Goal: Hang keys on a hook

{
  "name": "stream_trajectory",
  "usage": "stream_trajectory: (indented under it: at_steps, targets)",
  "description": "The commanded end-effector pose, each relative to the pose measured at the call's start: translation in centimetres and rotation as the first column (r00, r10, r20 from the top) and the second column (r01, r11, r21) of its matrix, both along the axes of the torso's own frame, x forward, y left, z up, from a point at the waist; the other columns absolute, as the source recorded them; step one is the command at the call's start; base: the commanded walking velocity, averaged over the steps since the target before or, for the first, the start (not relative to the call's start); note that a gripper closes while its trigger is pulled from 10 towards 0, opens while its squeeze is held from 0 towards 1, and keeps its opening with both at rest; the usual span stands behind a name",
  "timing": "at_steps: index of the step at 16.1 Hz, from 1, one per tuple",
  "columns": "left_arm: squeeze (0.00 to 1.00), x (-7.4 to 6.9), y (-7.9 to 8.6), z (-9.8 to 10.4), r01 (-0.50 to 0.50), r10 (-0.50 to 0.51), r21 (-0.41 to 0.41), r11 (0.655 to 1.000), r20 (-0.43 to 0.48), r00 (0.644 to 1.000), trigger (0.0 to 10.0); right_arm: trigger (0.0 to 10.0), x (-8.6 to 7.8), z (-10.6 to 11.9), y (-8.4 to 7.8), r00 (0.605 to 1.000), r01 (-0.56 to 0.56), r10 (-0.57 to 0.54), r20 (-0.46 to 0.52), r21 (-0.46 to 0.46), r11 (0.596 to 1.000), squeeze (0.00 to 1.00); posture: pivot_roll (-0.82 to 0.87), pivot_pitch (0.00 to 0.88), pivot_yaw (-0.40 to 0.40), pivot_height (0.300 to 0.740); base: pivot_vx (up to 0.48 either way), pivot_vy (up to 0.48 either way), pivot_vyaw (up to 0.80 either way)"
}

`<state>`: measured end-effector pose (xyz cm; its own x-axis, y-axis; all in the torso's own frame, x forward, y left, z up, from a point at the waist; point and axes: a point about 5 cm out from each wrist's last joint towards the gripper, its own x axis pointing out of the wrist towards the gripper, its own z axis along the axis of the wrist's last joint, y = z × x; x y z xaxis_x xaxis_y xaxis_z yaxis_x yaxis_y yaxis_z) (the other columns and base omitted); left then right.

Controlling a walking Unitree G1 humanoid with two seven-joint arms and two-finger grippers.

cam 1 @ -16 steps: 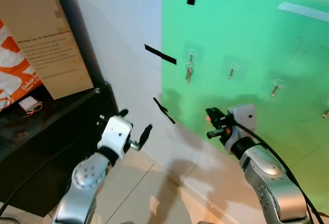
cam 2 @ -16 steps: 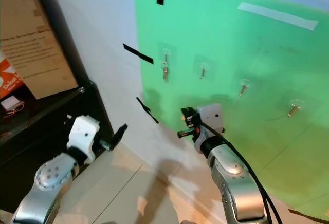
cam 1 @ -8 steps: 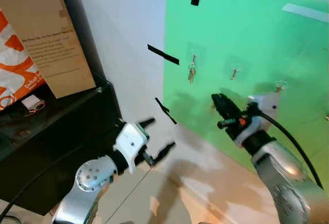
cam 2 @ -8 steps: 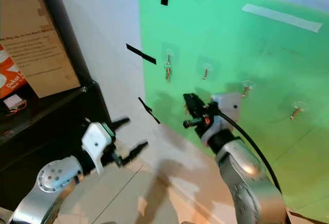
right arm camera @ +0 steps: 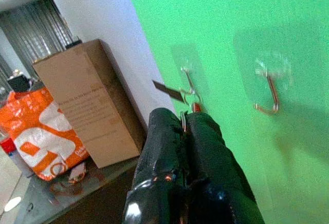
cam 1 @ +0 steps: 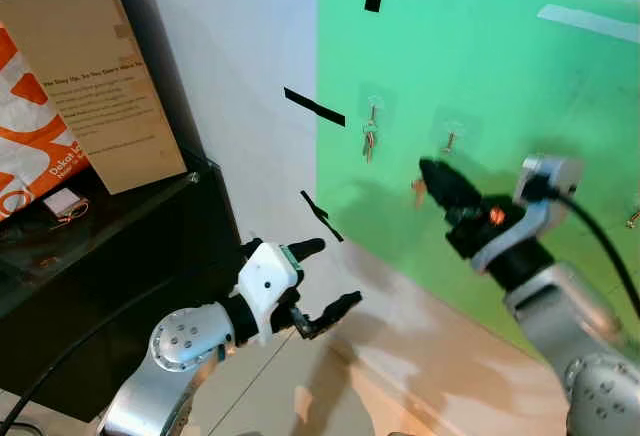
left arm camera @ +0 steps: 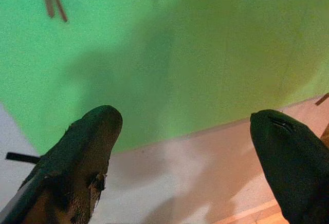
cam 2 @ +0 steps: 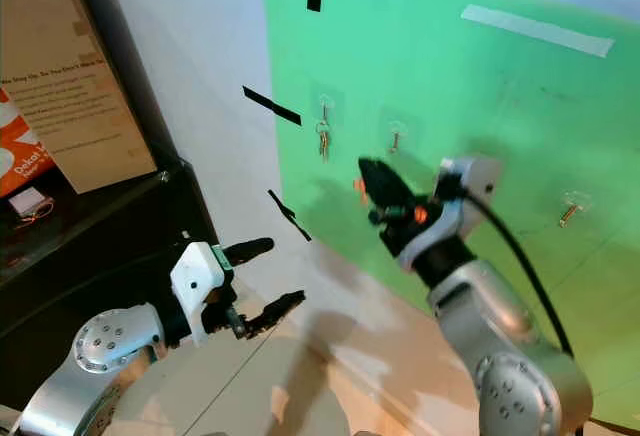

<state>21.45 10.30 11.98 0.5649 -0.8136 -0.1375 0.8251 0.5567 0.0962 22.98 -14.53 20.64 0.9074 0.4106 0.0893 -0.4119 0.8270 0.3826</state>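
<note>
The keys (cam 1: 369,140) hang on a hook (cam 1: 373,108). Just beside them, the right claw (cam 1: 432,174) is pressed together. Below them, the left claw (cam 1: 330,276) is spread apart.

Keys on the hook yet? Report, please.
Right pincer shut, raised near green wall. Left pincer open, low, idle. One key set hangs on leftmost hook. Nothing blocking.

I'm looking at a white wall (cam 1: 240,66) with a big green sheet (cam 1: 500,76) stuck over it and black tape strips (cam 1: 313,107) nearby. Dark cabinet (cam 1: 110,246) on the left holds a cardboard box (cam 1: 95,86) and an orange bag (cam 1: 30,126). Pale tile floor (cam 1: 260,386) below.
</note>
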Motion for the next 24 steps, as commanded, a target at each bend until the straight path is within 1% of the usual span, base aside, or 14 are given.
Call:
stream_trajectory:
  at_steps: [1, 2, 3, 4, 5, 7, 10, 12, 19, 24]
  targets:
    - [0.0, 0.1, -0.1, 0.7, 0.016, -0.016, -0.008, 1.0, 0.01, 1.0, 10.0, 10.0, 0.1, 0.5, 0.1, 1.0, -0.009, 0.009, -0.014, 0.036, 0.999, 0.0, -0.12, 0.0, 0.017, 0.74, 0.0, 0.0, 0.0]
    - [0.0, 0.1, 0.0, 0.9, 0.019, -0.019, -0.012, 1.0, 0.009, 1.0, 10.0, 10.0, 0.4, 0.8, 0.2, 1.0, -0.012, 0.013, -0.019, 0.036, 0.999, 0.0, -0.12, 0.0, 0.014, 0.74, 0.0, 0.0, 0.0]
    - [0.0, 0.1, 0.0, 1.1, 0.022, -0.022, -0.014, 1.0, 0.009, 1.0, 10.0, 10.0, 0.9, 1.0, 0.2, 1.0, 0.013, -0.013, -0.015, -0.013, 1.0, 0.0, -0.12, 0.0, 0.015, 0.74, 0.0, 0.0, 0.0]
    - [0.0, 0.1, 0.0, 1.2, 0.023, -0.023, -0.014, 1.0, 0.009, 1.0, 10.0, 10.0, 1.0, 1.1, 0.1, 1.0, 0.028, -0.029, -0.011, -0.034, 0.999, 0.0, -0.12, 0.0, 0.015, 0.74, 0.0, 0.0, 0.0]
    - [0.0, 0.1, 0.0, 1.3, 0.026, -0.026, -0.015, 1.0, 0.01, 1.0, 10.0, 10.0, 1.8, 1.5, -0.2, 0.996, 0.085, -0.085, 0.0, -0.055, 0.995, 0.0, -0.12, 0.0, 0.013, 0.74, 0.0, 0.0, 0.0]
    - [0.0, 0.2, -0.2, 1.6, 0.034, -0.033, -0.02, 0.999, 0.012, 0.999, 10.0, 10.0, 2.2, 1.4, 0.0, 0.997, 0.079, -0.081, -0.013, -0.087, 0.993, 0.0, -0.12, 0.0, 0.009, 0.74, 0.0, 0.0, 0.0]
    - [0.0, -0.1, -0.1, 1.9, 0.056, -0.056, -0.026, 0.998, -0.004, 0.998, 10.0, 10.0, 2.3, 1.3, 0.1, 0.996, 0.073, -0.078, -0.041, -0.096, 0.993, 0.0, -0.12, 0.0, 0.005, 0.74, 0.0, 0.0, 0.0]
    - [0.0, 0.0, 0.0, 1.9, 0.051, -0.051, -0.021, 0.998, -0.004, 0.999, 10.0, 10.0, 2.7, 1.1, -0.2, 0.992, 0.108, -0.114, -0.052, -0.1, 0.989, 0.0, -0.12, 0.0, 0.004, 0.74, 0.0, 0.0, 0.0]
    - [0.0, 0.0, 0.0, 2.0, 0.055, -0.055, -0.013, 0.998, -0.008, 0.998, 10.0, 10.0, 3.3, 1.0, -0.7, 0.983, 0.166, -0.173, -0.067, -0.096, 0.981, 0.0, -0.12, 0.0, 0.005, 0.74, 0.0, 0.0, 0.0]
    - [0.0, -0.1, 0.1, 1.9, 0.06, -0.06, -0.002, 0.998, -0.012, 0.998, 10.0, 10.0, 3.4, 0.4, -1.5, 0.965, 0.238, -0.25, -0.083, -0.136, 0.962, 0.0, -0.12, 0.0, 0.006, 0.74, 0.0, 0.0, 0.0]
